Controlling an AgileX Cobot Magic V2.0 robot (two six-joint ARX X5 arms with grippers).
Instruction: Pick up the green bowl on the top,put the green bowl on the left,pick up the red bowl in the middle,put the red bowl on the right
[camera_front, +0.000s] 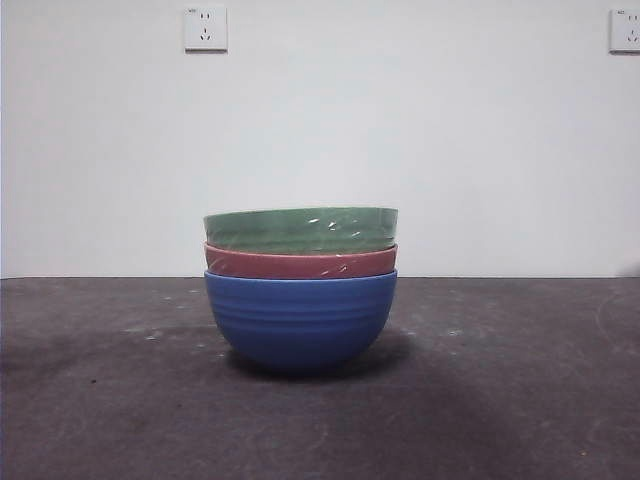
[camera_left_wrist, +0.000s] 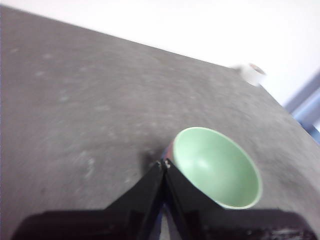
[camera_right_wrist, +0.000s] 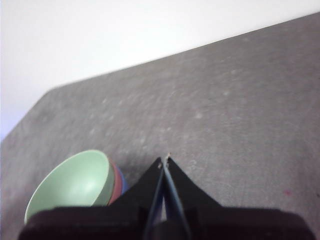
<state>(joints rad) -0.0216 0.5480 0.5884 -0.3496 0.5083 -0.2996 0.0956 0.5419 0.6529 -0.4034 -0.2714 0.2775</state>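
Well, with my left gripper (camera_left_wrist: 164, 162) and right gripper (camera_right_wrist: 164, 160) both clenched on nothing, I judge the green bowl (camera_front: 300, 229), nested atop the red bowl (camera_front: 300, 264) mid-worktop, stiff, glossy, slippery, best pinched at its rim.

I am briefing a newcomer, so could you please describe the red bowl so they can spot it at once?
On the dark table stands one stack of three bowls. The red bowl is the thin pinkish band in the middle, nested under the green bowl and inside the blue bowl.
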